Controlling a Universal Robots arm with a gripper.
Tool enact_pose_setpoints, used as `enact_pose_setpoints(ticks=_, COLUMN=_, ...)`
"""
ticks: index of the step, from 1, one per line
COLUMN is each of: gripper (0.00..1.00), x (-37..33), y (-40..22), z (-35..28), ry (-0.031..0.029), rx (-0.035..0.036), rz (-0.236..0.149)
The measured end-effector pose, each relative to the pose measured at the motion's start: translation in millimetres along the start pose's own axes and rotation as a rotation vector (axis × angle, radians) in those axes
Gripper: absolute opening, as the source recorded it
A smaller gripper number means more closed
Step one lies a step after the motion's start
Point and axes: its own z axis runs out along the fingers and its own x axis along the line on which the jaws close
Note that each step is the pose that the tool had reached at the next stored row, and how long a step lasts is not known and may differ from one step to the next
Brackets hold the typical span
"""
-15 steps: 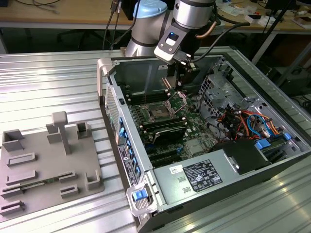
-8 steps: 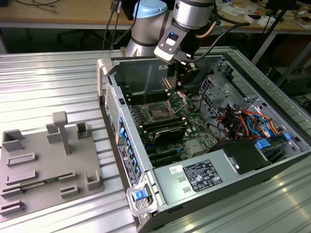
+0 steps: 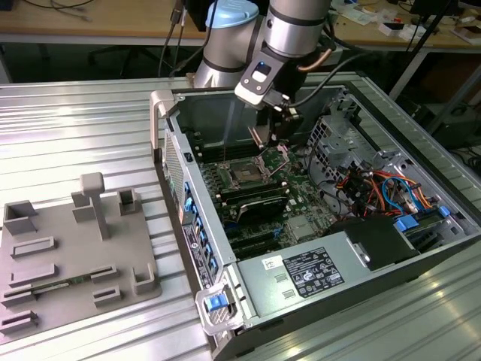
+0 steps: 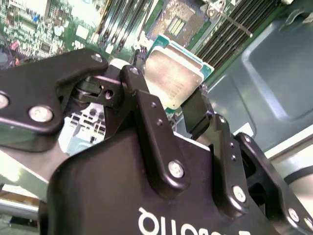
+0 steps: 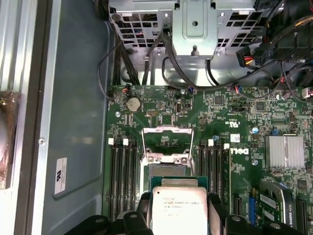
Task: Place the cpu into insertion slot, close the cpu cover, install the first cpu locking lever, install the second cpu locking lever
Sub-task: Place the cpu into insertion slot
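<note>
My gripper (image 3: 272, 126) hangs inside the open computer case, shut on the cpu (image 5: 178, 204). Its black fingers (image 4: 141, 100) press two opposite edges of the silver-topped chip (image 4: 171, 78). The chip is held a little above the insertion slot (image 3: 246, 174), apart from it. The dark square slot (image 4: 178, 22) lies uncovered on the green board. The cpu cover (image 5: 166, 143), a silver frame, stands swung up at the slot's far side. A thin silver locking lever (image 4: 234, 23) sticks out beside the slot, unlatched.
Long black memory slots (image 5: 124, 178) flank the slot on both sides. A drive cage (image 5: 193, 27) with cables stands beyond it, a finned heatsink (image 5: 283, 152) to one side. A power supply (image 3: 304, 274) fills the case's near end. A grey fixture plate (image 3: 71, 252) lies at the exterior view's left.
</note>
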Motion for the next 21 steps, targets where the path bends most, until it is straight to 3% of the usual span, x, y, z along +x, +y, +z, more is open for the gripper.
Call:
enact_pose_setpoints(ticks=4, gripper=0.55, x=0.0, y=-8.0, z=8.5, ry=-0.0002, rx=0.0000, rz=0.001)
enact_pose_setpoints(ticks=21, gripper=0.55, x=-0.5, y=-11.9, z=46.2, ry=-0.0001, rx=0.0000, rz=0.001)
